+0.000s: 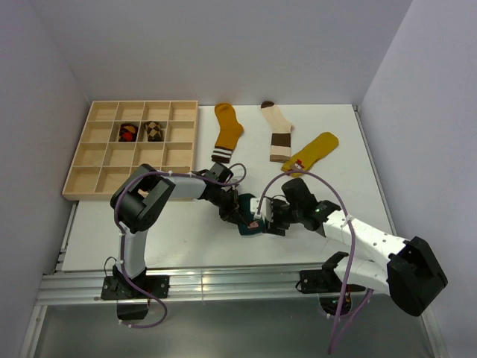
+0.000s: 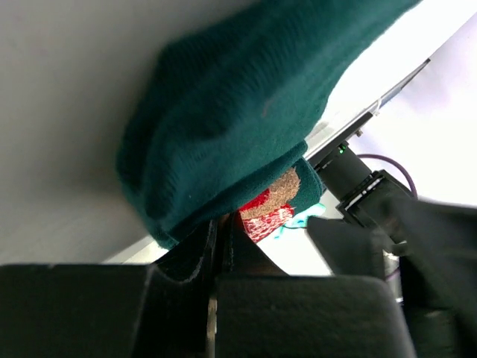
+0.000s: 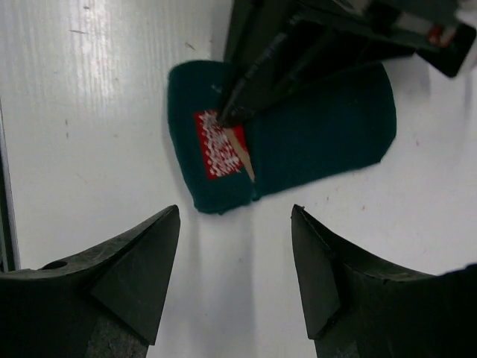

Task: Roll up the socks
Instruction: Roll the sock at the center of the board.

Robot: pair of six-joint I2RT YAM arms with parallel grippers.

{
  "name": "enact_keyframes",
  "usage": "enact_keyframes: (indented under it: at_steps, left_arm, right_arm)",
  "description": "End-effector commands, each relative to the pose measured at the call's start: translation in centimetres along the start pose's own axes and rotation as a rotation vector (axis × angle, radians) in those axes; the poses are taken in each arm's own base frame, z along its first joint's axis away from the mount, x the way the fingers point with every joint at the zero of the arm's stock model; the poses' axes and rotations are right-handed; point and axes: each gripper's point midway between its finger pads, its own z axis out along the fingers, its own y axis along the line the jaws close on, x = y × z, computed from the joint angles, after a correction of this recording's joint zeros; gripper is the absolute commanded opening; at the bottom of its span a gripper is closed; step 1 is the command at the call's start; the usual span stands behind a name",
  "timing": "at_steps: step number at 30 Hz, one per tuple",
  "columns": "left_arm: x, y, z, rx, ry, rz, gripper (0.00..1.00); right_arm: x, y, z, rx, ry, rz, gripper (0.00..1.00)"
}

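- At the front of the white table (image 1: 156,237), the left gripper (image 3: 226,118) is pinching a folded teal cloth sock (image 3: 320,138).
- Only the right wrist view is showing the right gripper (image 3: 235,212) gaping, empty.

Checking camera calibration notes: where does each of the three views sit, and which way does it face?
Top external: above, behind the bases, looking down at the table; both arms, left gripper and right gripper show.
Left wrist: low, looking along its shut fingers into the teal sock.
Right wrist: looking down past its open fingers at that sock.
Shared: all see the sock.
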Motion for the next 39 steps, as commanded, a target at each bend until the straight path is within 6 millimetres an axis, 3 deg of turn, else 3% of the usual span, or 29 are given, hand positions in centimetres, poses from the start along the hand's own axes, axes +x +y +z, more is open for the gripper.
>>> enact_keyframes:
  at_steps: [1, 6, 13, 17, 22, 24, 26, 28, 30, 31, 32, 37, 39]
  left_arm:
    - [-0.5, 2.9, 0.8, -0.094, 0.004, -0.029, 0.00]
    - [-0.4, 3.9, 1.4, -0.100, 0.026, -0.044, 0.00]
    - [-0.5, 3.9, 1.6, -0.088, 0.039, -0.033, 0.00]
    - [-0.6, 3.4, 1.6, -0.074, 0.047, -0.024, 0.00]
    - [-0.7, 2.7, 1.3, -0.063, 0.051, -0.003, 0.00]
    - [-0.7, 2.4, 1.2, -0.056, 0.049, 0.006, 0.01]
    - [-0.9, 2.0, 0.8, -0.039, 0.032, 0.021, 0.07]
    - [-1.0, 0.9, 0.1, 0.002, 0.011, 0.032, 0.14]
    - [-1.6, 0.4, -0.4, 0.017, -0.033, 0.064, 0.29]
    - [-1.6, -0.6, -1.1, 0.037, -0.059, 0.098, 0.34]
    - [-1.8, -0.9, -1.3, 0.047, -0.080, 0.118, 0.43]
    - [-4.3, -2.7, -3.5, 0.075, -0.280, 0.226, 0.50]
    - [-4.8, -2.0, -4.0, 0.080, -0.333, 0.202, 0.49]
  right_arm:
    - [-1.4, -1.0, 1.0, 0.081, -0.024, -0.147, 0.68]
    - [-2.0, 1.1, 2.5, 0.068, -0.034, -0.253, 0.68]
    - [-1.8, 1.5, 3.9, 0.109, 0.003, -0.332, 0.66]
    - [-1.7, 1.1, 4.5, 0.129, 0.043, -0.348, 0.51]
    - [-0.9, 1.3, 5.4, 0.102, 0.104, -0.347, 0.43]
    - [-0.4, 1.5, 5.5, 0.085, 0.124, -0.342, 0.31]
    - [-0.7, 1.5, 5.5, 0.080, 0.120, -0.325, 0.21]
    - [-1.1, 2.0, 5.4, 0.041, 0.112, -0.295, 0.19]
    - [-0.8, 3.0, 5.1, -0.041, 0.114, -0.245, 0.18]
    - [-1.5, 2.6, 4.9, -0.052, 0.103, -0.227, 0.18]
    - [-0.7, 3.6, 4.6, -0.112, 0.139, -0.198, 0.18]
    - [-0.4, 4.9, 4.0, -0.327, 0.177, -0.053, 0.18]
    - [0.5, 5.4, 3.3, -0.395, 0.213, 0.018, 0.18]
